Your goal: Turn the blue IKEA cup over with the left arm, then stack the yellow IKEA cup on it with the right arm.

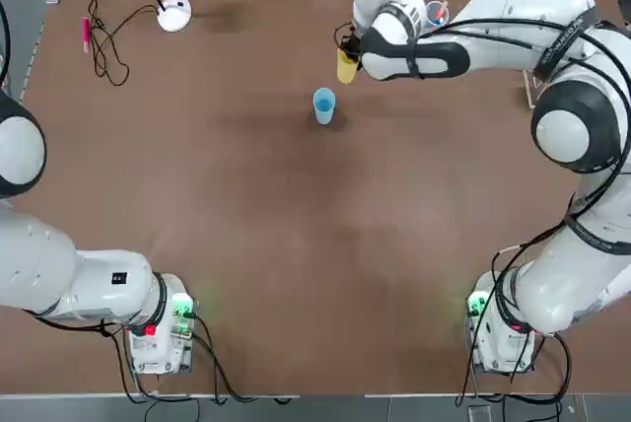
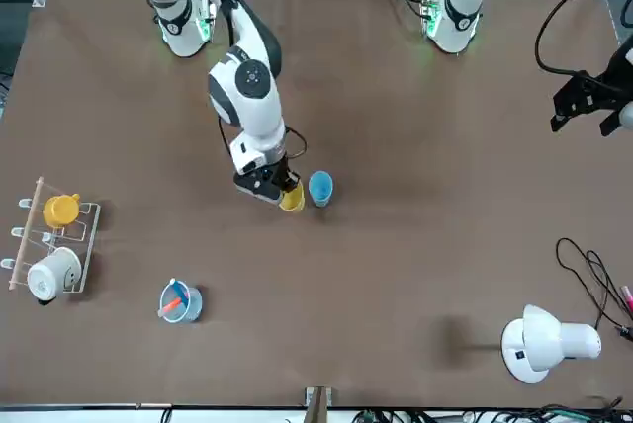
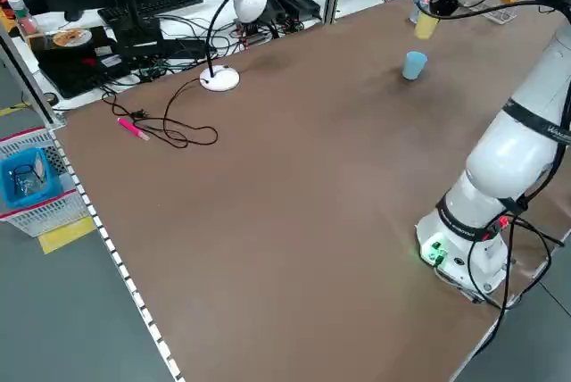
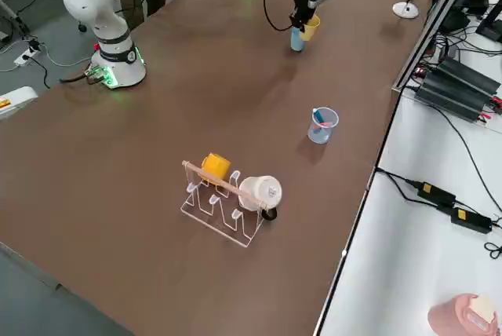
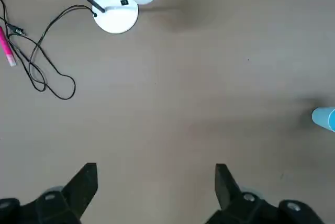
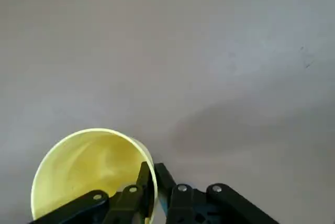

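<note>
Top view: blue cup (image 1: 324,112) lay just left and baseward of yellow cup (image 1: 346,68), whose wall we pinched in right gripper (image 6: 152,165); left gripper (image 5: 156,170), jaws apart, hung farther off.

No text, label, brand, number or sign can be read anywhere in the scene. A small dark square patch shows on the near left arm (image 1: 118,278), and another on the white lamp base (image 5: 124,2), but neither carries readable characters.
</note>
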Robot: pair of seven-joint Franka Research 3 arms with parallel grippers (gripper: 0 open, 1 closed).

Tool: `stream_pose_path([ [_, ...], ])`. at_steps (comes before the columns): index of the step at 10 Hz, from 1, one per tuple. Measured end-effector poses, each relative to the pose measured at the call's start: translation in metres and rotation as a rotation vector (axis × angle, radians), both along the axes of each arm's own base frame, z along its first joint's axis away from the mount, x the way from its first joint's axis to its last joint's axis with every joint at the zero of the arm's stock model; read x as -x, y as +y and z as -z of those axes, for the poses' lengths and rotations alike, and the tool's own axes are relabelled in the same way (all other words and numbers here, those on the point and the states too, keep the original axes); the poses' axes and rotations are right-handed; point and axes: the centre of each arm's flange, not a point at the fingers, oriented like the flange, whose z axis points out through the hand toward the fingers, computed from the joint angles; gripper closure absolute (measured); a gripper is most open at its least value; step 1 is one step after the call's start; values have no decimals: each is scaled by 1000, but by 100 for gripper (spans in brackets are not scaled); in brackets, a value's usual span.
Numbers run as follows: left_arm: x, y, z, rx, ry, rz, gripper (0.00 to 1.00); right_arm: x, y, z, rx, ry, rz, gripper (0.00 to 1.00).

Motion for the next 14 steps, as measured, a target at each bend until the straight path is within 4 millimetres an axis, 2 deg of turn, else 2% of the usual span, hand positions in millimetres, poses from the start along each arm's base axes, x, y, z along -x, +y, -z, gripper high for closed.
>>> stream_pose_path([
  [2,0,0,0,0,0,0,1,17,22,1,-5,-5,3,92],
  [4,0,0,0,0,0,0,1,24,30,11,8,-4,16,92],
  [7,0,0,0,0,0,0,1,27,39,27,8,13,34,92],
  [10,0,0,0,0,0,0,1,20,46,15,-8,5,51,92],
  [14,0,0,0,0,0,-1,1,23,49,36,4,28,58,92],
])
